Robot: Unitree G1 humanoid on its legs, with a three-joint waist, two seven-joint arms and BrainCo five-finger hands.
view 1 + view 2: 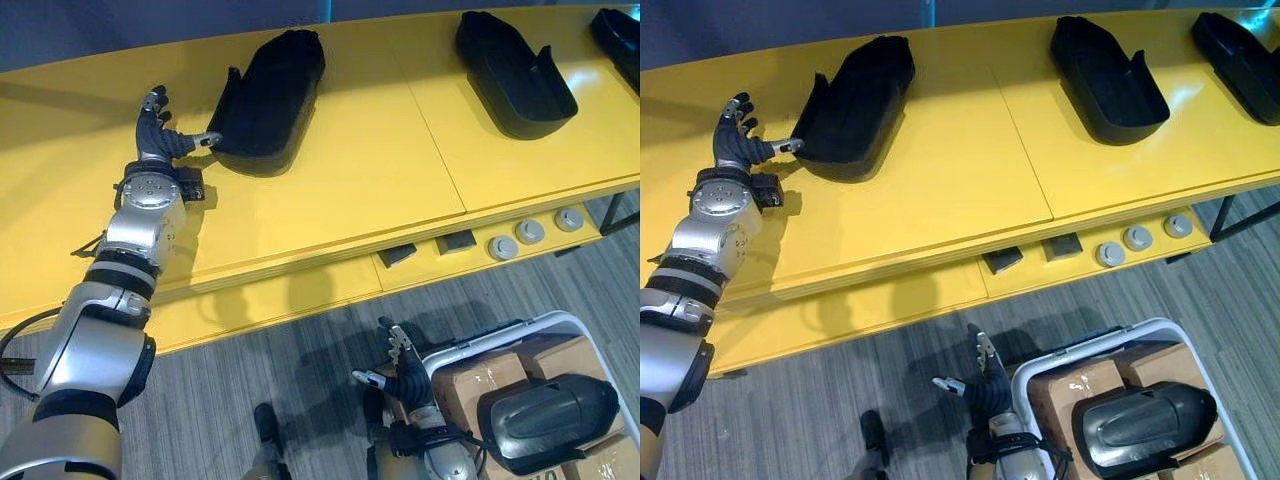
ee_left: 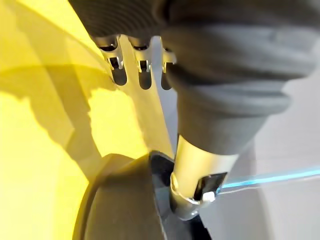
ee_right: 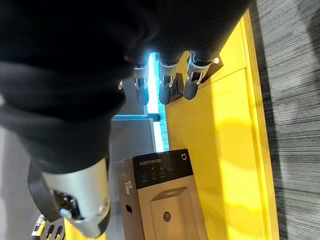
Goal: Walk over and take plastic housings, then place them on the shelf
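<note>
Eye views: left robot hand [image 1: 158, 135] over yellow table [image 1: 350, 190], fingers apart, thumb tip touching rim of leftmost black housing [image 1: 268, 95]; right robot hand [image 1: 405, 372] low beside white bin [image 1: 500, 334], fingers spread. Left wrist view: thumb [image 2: 199, 160] against housing rim. Right wrist view: fingers [image 3: 166, 86] straight.

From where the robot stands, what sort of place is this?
Probably a factory or assembly workshop: black plastic housings lie in a row on a long yellow shelf, and a white bin on the floor holds cardboard boxes and another housing.
</note>
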